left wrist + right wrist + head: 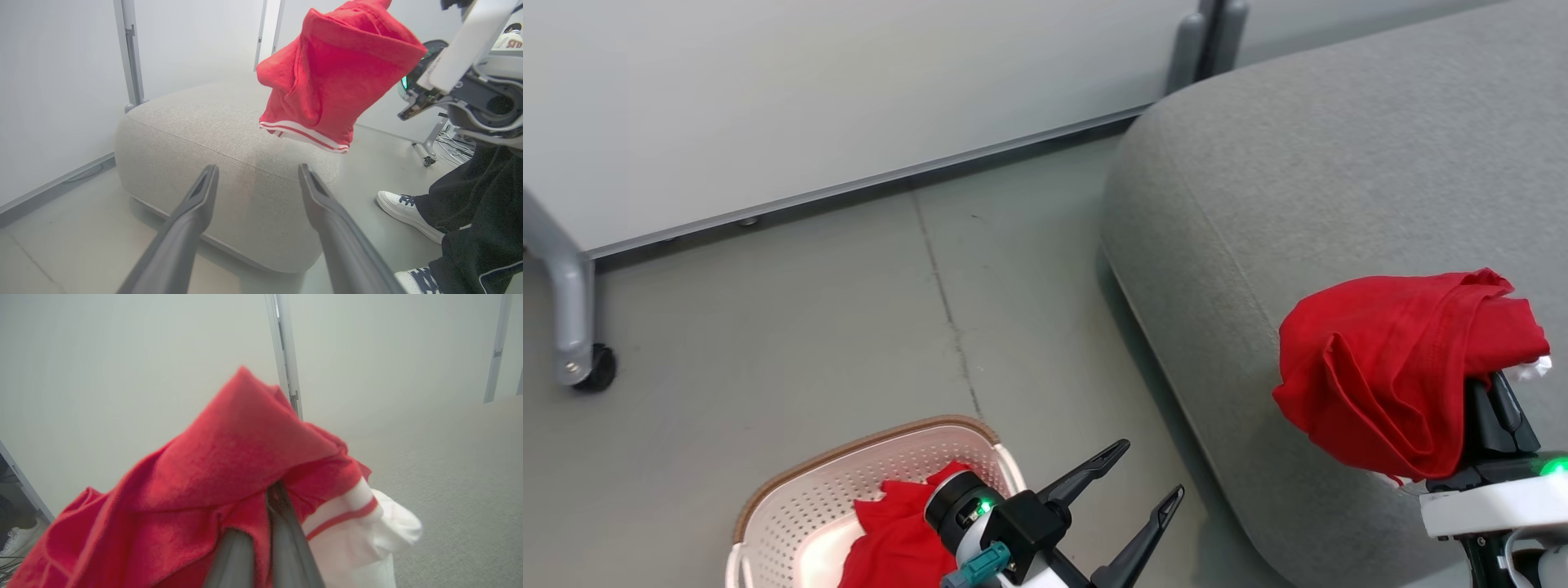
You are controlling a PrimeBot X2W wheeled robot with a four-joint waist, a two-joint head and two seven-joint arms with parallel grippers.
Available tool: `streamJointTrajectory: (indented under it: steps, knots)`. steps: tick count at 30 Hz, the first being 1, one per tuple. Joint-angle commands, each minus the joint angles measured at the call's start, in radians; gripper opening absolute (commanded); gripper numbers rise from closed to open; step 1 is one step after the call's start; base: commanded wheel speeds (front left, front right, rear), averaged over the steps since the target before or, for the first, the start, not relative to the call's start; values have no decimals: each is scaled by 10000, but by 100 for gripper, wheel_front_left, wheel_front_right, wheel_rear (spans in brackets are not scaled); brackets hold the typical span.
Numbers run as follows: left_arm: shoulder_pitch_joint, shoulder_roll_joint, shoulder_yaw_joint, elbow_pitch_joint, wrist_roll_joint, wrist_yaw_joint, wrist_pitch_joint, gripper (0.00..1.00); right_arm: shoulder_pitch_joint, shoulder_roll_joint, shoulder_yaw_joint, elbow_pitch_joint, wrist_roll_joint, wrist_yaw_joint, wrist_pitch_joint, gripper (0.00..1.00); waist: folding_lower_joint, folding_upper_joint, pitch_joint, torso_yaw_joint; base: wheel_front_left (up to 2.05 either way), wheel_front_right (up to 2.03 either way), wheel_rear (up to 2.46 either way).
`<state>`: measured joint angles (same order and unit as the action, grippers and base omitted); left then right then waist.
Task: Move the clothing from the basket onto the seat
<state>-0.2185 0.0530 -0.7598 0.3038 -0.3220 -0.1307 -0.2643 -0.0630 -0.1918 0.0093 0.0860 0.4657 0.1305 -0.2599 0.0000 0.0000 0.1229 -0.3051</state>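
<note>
A bright red garment (1388, 367) hangs bunched above the near edge of the grey seat (1298, 163), with my right gripper (1490, 400) shut on it from below. In the right wrist view the closed gripper (276, 494) pinches the red garment (229, 465) next to its white striped trim (351, 514). A second red garment (894, 531) lies in the pale basket (792, 498) on the floor. My left gripper (1150, 469) stands open and empty beside the basket, its fingers toward the seat. The left wrist view has the open gripper (257, 169) facing the seat (196, 130) and the hanging garment (335, 77).
A white partition panel (809, 98) on a grey wheeled leg (584, 359) stands behind the bare floor (809, 327). In the left wrist view a person's legs in black trousers (474, 196) and white shoes (404, 212) stand to the right of the seat.
</note>
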Motion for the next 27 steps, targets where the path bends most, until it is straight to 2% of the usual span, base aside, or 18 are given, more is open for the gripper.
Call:
streamJointTrajectory:
  steps: [1, 9, 14, 21, 27]
  knots:
    - [-179, 44, 63, -15, 95, 8, -13, 100, -134, 35, -95, 64, 31, 6, -39, 0, 0, 0, 212, -499, 0, 0, 0]
    - [-125, 42, 119, -8, 204, 8, -13, 100, -206, 235, -221, 112, 31, 6, -39, 0, 0, 0, 363, -1324, 0, 0, 0]
    - [-199, 104, -40, -16, 240, 8, -13, 100, 6, 377, -387, 140, 61, 6, -39, 0, 0, 0, 411, -1594, 0, 0, 0]
    - [-291, 91, -126, 1, 176, 8, -13, 100, -60, 358, -819, 230, -25, 6, -39, 0, 0, 0, 468, -1493, 0, 0, 0]
    - [-515, 71, -200, -11, 242, 8, -13, 100, -857, -47, -1348, 191, -262, 6, -39, 0, 0, 0, 869, -1142, 0, 0, 0]
